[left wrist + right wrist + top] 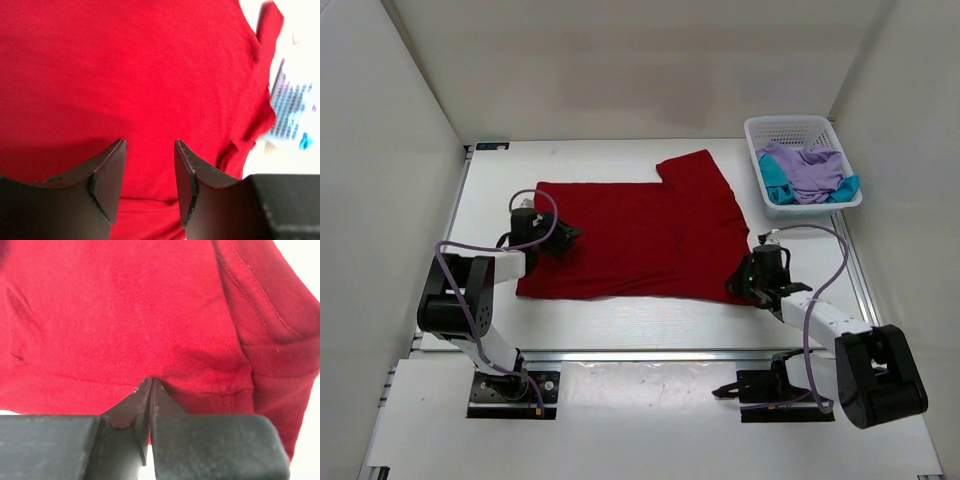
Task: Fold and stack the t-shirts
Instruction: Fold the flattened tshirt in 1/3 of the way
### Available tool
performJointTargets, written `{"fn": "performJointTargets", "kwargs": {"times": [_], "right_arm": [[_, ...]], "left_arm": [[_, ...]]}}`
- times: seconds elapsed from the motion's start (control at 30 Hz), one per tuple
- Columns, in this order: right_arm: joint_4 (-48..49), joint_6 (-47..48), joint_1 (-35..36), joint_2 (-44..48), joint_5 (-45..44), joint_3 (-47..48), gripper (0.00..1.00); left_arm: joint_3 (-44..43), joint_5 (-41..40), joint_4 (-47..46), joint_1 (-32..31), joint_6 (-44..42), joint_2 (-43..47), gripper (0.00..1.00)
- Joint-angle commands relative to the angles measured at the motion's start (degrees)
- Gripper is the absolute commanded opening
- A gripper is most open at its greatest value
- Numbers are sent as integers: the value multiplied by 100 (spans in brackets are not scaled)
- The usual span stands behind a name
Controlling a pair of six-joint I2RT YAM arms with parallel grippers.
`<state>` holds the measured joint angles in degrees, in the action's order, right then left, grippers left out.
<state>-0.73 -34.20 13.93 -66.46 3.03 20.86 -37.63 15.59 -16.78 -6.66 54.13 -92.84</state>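
The dark red t-shirt point(640, 235) lies spread flat on the white table, one sleeve pointing to the back. My left gripper point(563, 237) is open over the shirt's left edge; the left wrist view shows red cloth point(150, 75) between and under its spread fingers point(112, 170). My right gripper point(744, 282) is shut on the shirt's near right corner; the right wrist view shows the hem point(200, 385) pinched between its closed fingertips point(151, 382). The lavender t-shirt point(810, 170) and the teal t-shirt point(778, 185) lie crumpled in the basket.
A white mesh basket point(790, 126) stands at the back right of the table. White walls close in the table on the left, back and right. A metal rail runs along the near table edge point(640, 352).
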Motion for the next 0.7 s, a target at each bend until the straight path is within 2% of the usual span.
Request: {"fn": "performJointTargets", "kwargs": {"times": [0.0, 0.17, 0.3, 0.37, 0.4, 0.47, 0.53, 0.57, 0.6, 0.67], "right_arm": [[-401, -26, -303, 203, -127, -485, 0], [-673, -262, -365, 1001, 145, -864, 1], [-867, -448, -164, 1293, 435, -830, 4], [-963, -351, -189, 1285, 532, -523, 16], [-1051, -125, -224, 1232, 471, -217, 21], [-1061, 9, -312, 1144, 392, 259, 23], [-912, 237, -312, 838, 392, 802, 23], [-824, 351, -286, 697, 374, 927, 21], [-754, 404, -286, 408, 400, 1120, 16], [-465, 545, -225, -135, 549, 1454, 12]], "left_arm": [[448, 224, -168, 444, 351, 55, 52], [1326, -152, 209, 1034, 274, 765, 53], [1486, -276, 324, 1272, 300, 1407, 54], [1216, -363, 237, 1202, 397, 1663, 57], [892, -503, 297, 932, 318, 1742, 60], [337, -679, 420, 580, 73, 1717, 63], [-444, -628, 587, 323, -209, 1253, 66], [-569, -506, 553, 297, -218, 1077, 66], [-779, -348, 535, 331, -184, 701, 64], [-1060, -198, 483, 489, -122, -20, 64]]}}
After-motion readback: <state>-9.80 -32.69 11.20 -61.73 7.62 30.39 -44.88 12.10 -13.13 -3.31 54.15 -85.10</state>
